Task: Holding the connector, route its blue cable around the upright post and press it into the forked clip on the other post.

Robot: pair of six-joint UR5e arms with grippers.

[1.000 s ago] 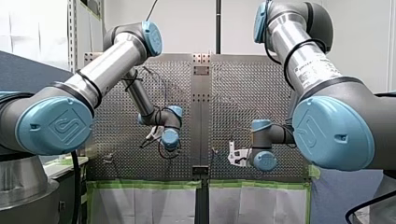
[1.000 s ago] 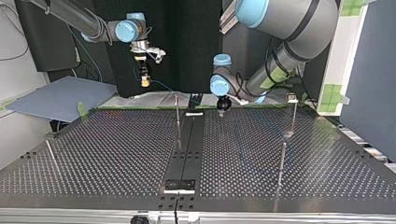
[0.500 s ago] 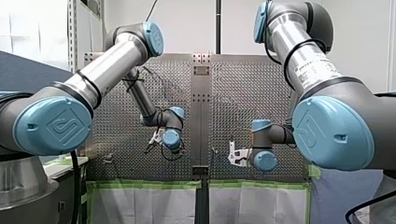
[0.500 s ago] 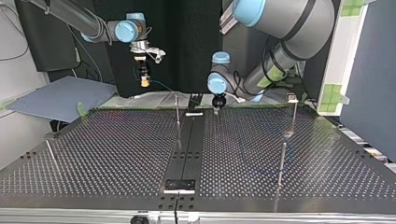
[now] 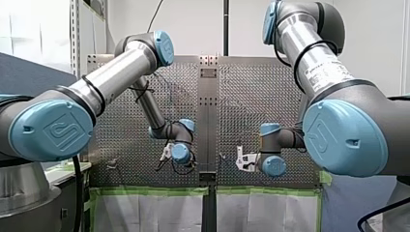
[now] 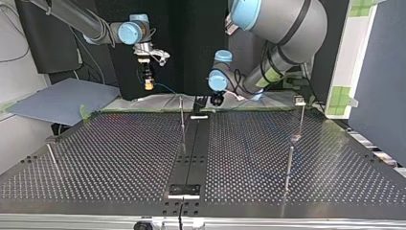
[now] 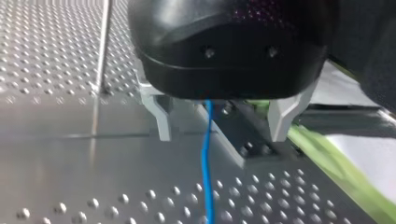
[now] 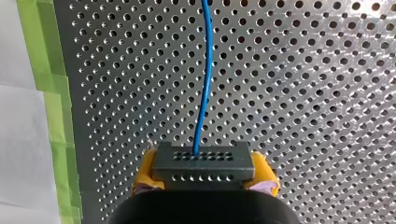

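- Our right gripper (image 8: 204,173) is clamped on the connector (image 8: 203,162). In the right wrist view a yellow pad (image 8: 144,173) presses each end of the dark block.
- The blue cable (image 8: 205,70) leaves the connector's face and runs straight ahead in front of the upright perforated panel (image 8: 303,93). Green tape (image 8: 49,107) edges the plate beside it.
- In the top view this gripper hangs well clear of the panel, off its far edge at the view's left, with its fingers pointing down.
- Our left gripper (image 7: 219,123) is spread, its metal fingers (image 7: 159,116) wide apart. The cable passes between them, nearer the middle than either finger, and appears to touch neither.
- In the top view the left gripper sits low at the panel's far edge, just right of the black centre strip (image 6: 191,143).
- The upright post (image 6: 182,117) stands just left of that strip, near the left gripper but apart from it.
- A second post (image 6: 301,112) with a small head stands toward the view's right, well apart from both grippers. We cannot tell whether its head is forked.
- We cannot trace the cable's course near either post.
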